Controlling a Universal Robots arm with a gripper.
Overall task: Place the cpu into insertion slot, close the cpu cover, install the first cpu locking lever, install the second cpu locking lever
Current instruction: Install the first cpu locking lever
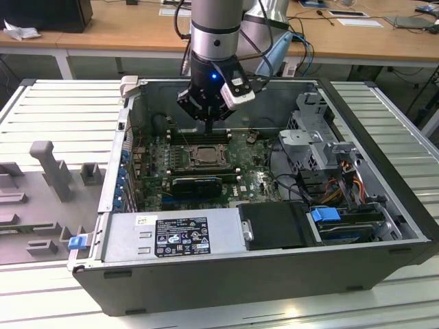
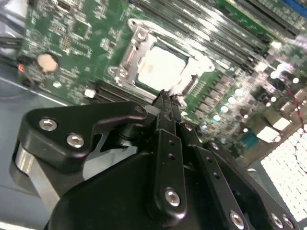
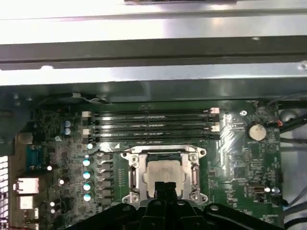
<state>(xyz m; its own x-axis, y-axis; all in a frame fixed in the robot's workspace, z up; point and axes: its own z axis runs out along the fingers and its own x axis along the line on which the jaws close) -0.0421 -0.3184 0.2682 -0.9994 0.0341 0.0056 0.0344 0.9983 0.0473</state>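
- The end effector hung inside the open computer case, which sat on the ribbed bench.
- In both wrist views its fingers were drawn narrow, almost together, with nothing visible between them.
- The cpu lay flat in the insertion slot, its pale metal face up, on the green board.
- The cpu cover appeared to lie down over it, its silver frame bordering the chip on all sides and the face showing through the window.
- Key relation: the chip sat directly beneath the fingertips. In the first wrist view they overlapped the middle of one cpu edge. In the exterior view they hung above the slot's side nearest the long black memory slots.
- Whether the tips touched the cover or hovered just clear could not be told.
- The slot was roughly square, so it offered no long axis. Its sides ran parallel to the memory slots.
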